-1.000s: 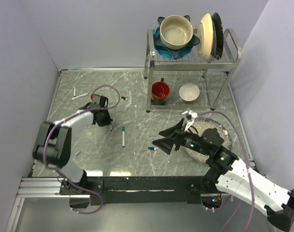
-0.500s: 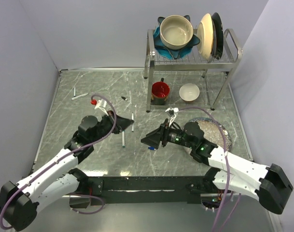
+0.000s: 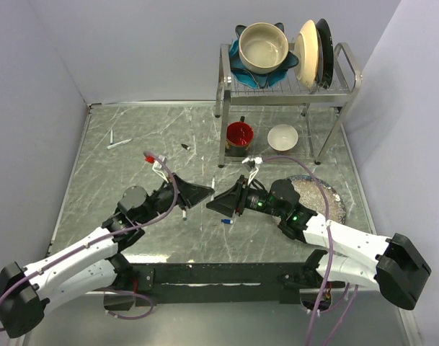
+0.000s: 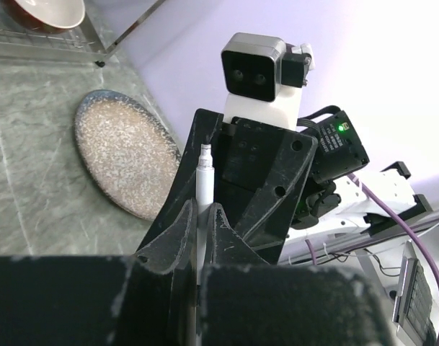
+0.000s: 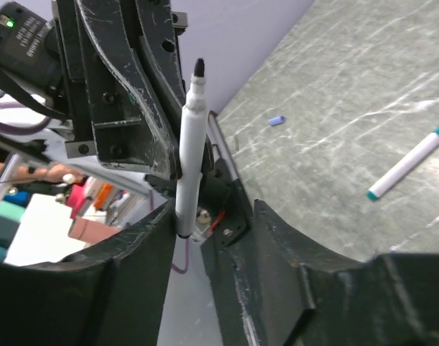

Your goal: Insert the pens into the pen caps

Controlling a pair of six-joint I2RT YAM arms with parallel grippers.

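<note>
My left gripper (image 3: 203, 193) (image 4: 202, 210) is shut on a thin white pen (image 4: 203, 180) (image 3: 213, 185) with a dark tip, held above the middle of the table. My right gripper (image 3: 220, 204) (image 5: 212, 216) faces it nose to nose. Its jaws stand apart around that pen's (image 5: 188, 166) free end, which rests against one finger with a gap to the other. Another pen (image 5: 410, 167) (image 3: 184, 213) with a teal end lies on the table under the left arm. A third pen (image 3: 119, 143) lies far left. A blue cap (image 3: 227, 221) lies below the grippers, another blue cap (image 5: 277, 120) lies farther off, and a black cap (image 3: 184, 147) lies at the back.
A dish rack (image 3: 343, 61) with bowls and plates stands at the back right, with a red mug (image 3: 239, 135) and a white bowl (image 3: 282, 137) beneath it. A speckled plate (image 3: 324, 196) (image 4: 125, 162) lies beside the right arm.
The left arm has carried its pen from the left to the table's middle. The right gripper has come in to meet it, and its jaws have narrowed around the pen's end.
</note>
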